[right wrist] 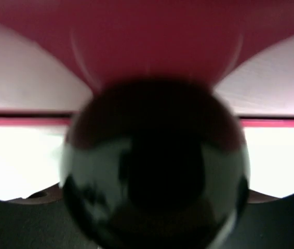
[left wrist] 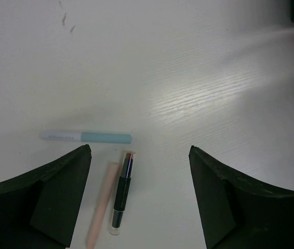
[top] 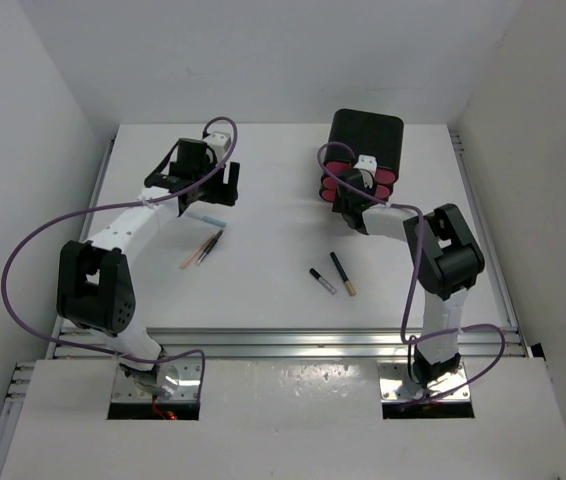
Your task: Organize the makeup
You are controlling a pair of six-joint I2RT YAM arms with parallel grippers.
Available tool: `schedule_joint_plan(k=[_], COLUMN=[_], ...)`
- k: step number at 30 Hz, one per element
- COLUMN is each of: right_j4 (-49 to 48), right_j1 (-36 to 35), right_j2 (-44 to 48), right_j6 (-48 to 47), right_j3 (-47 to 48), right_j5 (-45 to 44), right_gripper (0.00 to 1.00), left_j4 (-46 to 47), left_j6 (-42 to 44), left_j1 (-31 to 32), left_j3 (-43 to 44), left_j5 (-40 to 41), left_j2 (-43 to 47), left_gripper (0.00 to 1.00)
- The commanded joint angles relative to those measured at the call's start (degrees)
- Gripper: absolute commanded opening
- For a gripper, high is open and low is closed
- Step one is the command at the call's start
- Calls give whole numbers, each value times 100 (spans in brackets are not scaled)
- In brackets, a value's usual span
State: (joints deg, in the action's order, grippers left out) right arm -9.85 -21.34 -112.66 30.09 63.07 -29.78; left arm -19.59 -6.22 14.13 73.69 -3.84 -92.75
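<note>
The right tool [top: 348, 197] is at the black box [top: 366, 135], at 1 o'clock on the desk [top: 273, 215]. Its wrist view is filled by a pink drawer [right wrist: 152, 36] and a round black knob [right wrist: 155, 166], and I cannot tell whether the jaws are clamped on the knob. The step looks like opening the drawer: pull straight toward 7 o'clock, slowly, in case the box slides. There is open room that way. A silver-tipped stick [top: 323, 280] and a gold-tipped stick [top: 343, 273] lie farther off at 6 o'clock. The left tool [left wrist: 139, 150], jaws apart, hovers over the pale blue stick [left wrist: 87, 137], pink stick [left wrist: 101, 207] and black stick [left wrist: 122, 192] at 9 o'clock.
</note>
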Motion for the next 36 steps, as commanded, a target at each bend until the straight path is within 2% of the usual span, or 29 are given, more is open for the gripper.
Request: schedule_joint_plan(k=[1, 8, 10, 15, 17, 20, 24, 27, 29, 30, 33, 36], right_j4=[-9, -184, -132, -455, -509, -816, -2027, -2311, -2145, -2101, -2065, -1960], right_j1=[51, 78, 86, 78, 78, 69, 34, 25, 25, 16, -1, -45], right_j2=[-159, -168, -195, -212, -204, -195, -177, -203, -177, -186, -116, -2], right_j6=[251, 252, 234, 156, 182, 121, 6, -90, -91, -91, -21, 93], right_j3=[328, 302, 337, 110, -4, -267, -707, -849, -805, -796, -866, -989], right_j5=[-46, -195, -204, -300, -361, -397, -563, -643, -660, -643, -626, -608], right_gripper=[54, 53, 50, 29, 29, 35, 38, 38, 32, 26, 14, 9], left_j4=[175, 175, 175, 175, 175, 175, 175, 175, 175, 175, 175, 175], left_j6=[42, 42, 42, 94, 94, 94, 94, 94, 94, 94, 94, 94], left_j1=[-42, -42, -42, -42, -42, -42, -42, -42, -42, -42, -42, -42], left_j3=[-65, -118, -171, -171, -171, -224, -224, -224, -224, -224, -224, -224], left_j5=[-56, -56, -56, -56, -56, -56, -56, -56, -56, -56, -56, -56], left_j2=[248, 301, 301, 301, 354, 354, 354, 354, 354, 354, 354, 354], left_gripper=[82, 82, 82, 82, 82, 82, 82, 82, 82, 82, 82, 82])
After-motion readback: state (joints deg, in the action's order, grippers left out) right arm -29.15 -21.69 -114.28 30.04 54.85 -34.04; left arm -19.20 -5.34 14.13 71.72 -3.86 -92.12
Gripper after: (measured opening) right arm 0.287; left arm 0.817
